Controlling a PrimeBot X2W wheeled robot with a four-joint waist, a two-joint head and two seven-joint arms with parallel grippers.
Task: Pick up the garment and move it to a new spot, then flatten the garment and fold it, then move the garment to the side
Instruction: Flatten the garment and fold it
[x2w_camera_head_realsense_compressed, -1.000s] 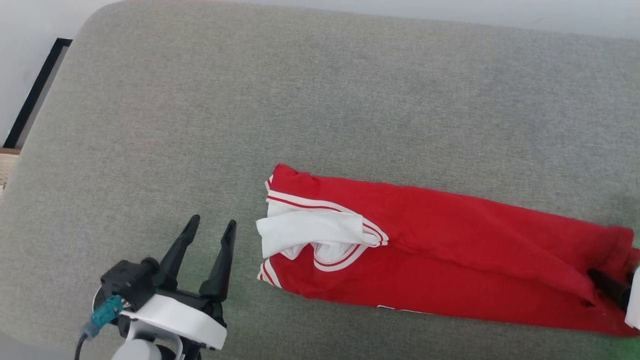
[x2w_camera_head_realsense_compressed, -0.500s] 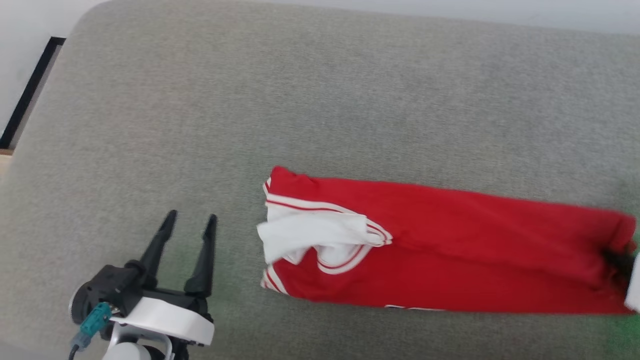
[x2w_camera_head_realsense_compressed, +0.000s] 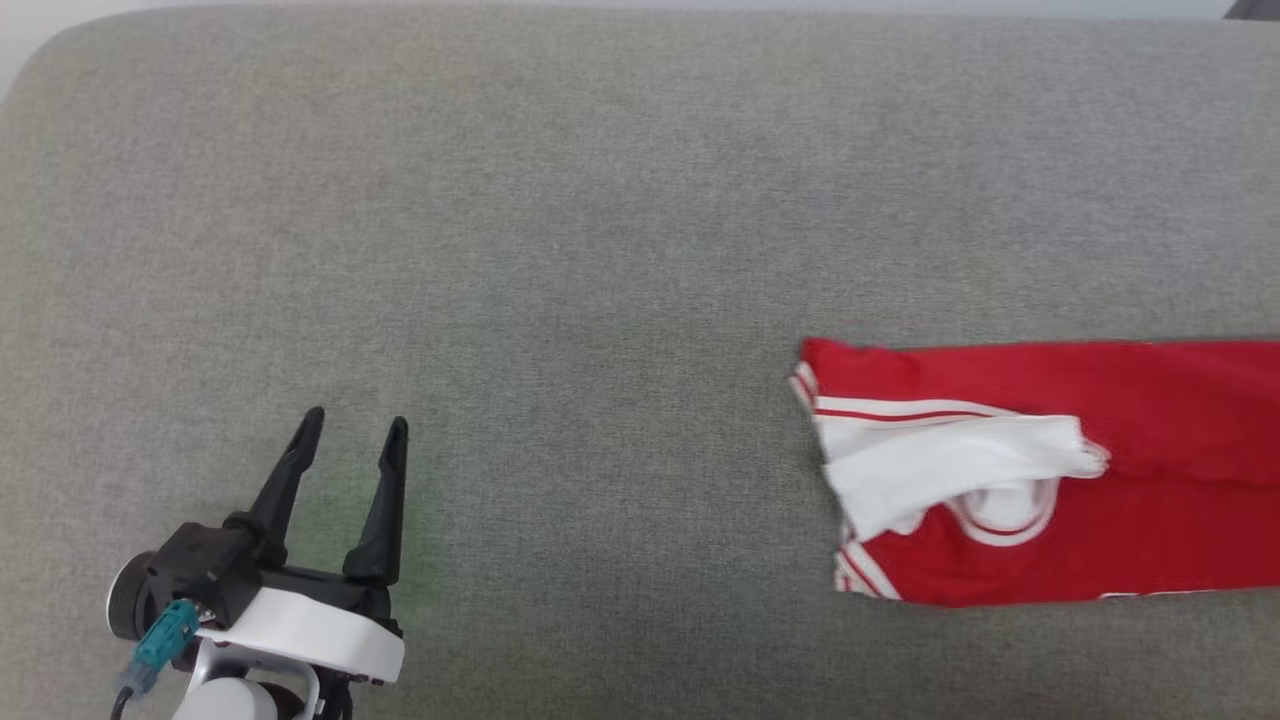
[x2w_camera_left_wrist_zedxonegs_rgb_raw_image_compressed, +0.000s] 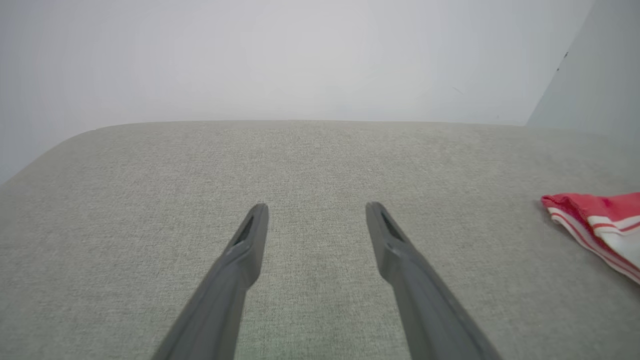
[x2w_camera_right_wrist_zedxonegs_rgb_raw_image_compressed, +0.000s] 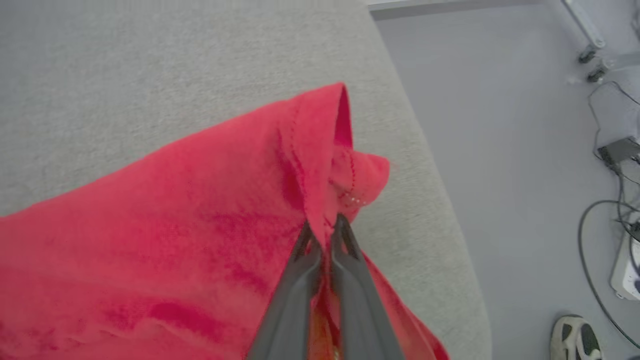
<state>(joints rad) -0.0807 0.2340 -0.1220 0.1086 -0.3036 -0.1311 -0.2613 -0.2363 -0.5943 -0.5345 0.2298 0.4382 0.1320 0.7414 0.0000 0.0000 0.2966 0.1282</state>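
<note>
**Right pincer pinched shut on the garment's red hem, at the cushion's edge**

Both of its dark fingers are pressed together with a fold of red cloth caught between the tips. The stitched hem bunches and peaks just above them. This held corner of the garment sits close to the rounded side edge of the grey cushion. Beyond that edge the cushion drops away to a pale floor, where cables trail and a shoe shows at the lower corner. Little cushion is left on that side.

In the head view the garment lies as a long folded band at the right, running out past the picture's right border. Its collar end points left, with a white sleeve flopped across the red and white double stripes at the trim.

The left pincer hovers at the lower left, jaws spread wide and holding nothing, well apart from the garment. Between them stretches a broad run of bare grey fabric, and more lies beyond, up to the cushion's far edge and its rounded far-left corner.

From the left wrist, the spread fingers point across open cushion toward a pale wall. The garment's striped corner lies off to the right.
</note>
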